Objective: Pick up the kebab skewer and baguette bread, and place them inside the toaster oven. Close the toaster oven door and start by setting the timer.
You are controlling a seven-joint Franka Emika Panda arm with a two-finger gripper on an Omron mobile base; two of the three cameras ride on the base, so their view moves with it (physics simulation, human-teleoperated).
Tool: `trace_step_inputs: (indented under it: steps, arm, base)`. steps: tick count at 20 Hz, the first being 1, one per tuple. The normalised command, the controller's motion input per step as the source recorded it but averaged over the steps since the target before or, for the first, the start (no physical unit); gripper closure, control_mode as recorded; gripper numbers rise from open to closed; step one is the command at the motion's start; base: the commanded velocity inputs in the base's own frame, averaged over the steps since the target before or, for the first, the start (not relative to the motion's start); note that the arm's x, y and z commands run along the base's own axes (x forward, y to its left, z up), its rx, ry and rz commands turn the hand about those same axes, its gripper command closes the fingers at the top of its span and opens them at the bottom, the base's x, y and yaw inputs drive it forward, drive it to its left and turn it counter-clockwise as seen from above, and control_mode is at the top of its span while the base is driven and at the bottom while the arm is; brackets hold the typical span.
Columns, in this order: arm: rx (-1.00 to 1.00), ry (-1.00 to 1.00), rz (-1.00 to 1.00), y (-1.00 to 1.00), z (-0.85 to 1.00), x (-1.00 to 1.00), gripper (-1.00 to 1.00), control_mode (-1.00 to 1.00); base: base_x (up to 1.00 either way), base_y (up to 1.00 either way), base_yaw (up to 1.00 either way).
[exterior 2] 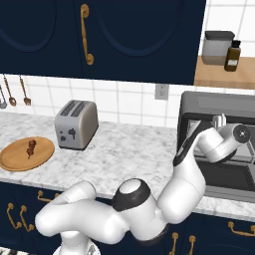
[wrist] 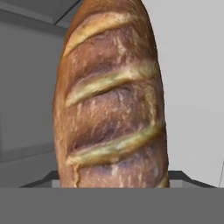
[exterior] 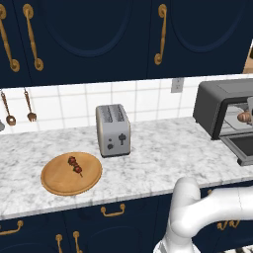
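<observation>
The toaster oven (exterior: 211,105) (exterior 2: 224,103) stands at the counter's right end, its door (exterior: 243,147) (exterior 2: 230,180) folded down open. My gripper (exterior: 250,112) (exterior 2: 218,120) reaches into the cavity, apparently shut on the baguette bread (exterior: 242,117) (wrist: 111,100). In the hand view the golden-brown slashed loaf sits so close that the fingertips show only on either side of it, at the bottom. The kebab skewer (exterior: 75,165) (exterior 2: 32,147) lies on a round wooden plate (exterior: 58,184) (exterior 2: 15,160) far to the left.
A silver two-slot toaster (exterior: 113,130) (exterior 2: 75,124) stands between the plate and the oven. Utensils (exterior: 30,106) hang on the tiled wall at left. A canister (exterior 2: 216,47) and a bottle (exterior 2: 232,56) sit on a shelf above the oven.
</observation>
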Motion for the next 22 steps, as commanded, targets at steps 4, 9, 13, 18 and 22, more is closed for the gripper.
trace_step_inputs:
  steps: [4, 9, 13, 18, 22]
  arm:
    - [0.00, 0.00, 0.00, 0.00, 0.00, 0.00, 1.00, -1.00]
    - [0.00, 0.00, 0.00, 0.00, 0.00, 0.00, -1.00, -1.00]
    - [0.00, 0.00, 0.00, 0.00, 0.00, 0.00, -1.00, -1.00]
    - [0.00, 0.00, 0.00, 0.00, 0.00, 0.00, -1.00, -1.00]
    - [0.00, 0.00, 0.00, -0.02, 0.05, 0.00, -1.00, -1.00]
  base:
    - [0.00, 0.00, 0.00]
    - [0.00, 0.00, 0.00]
    - [0.00, 0.00, 0.00]
    - [0.00, 0.00, 0.00]
    - [0.00, 0.00, 0.00]
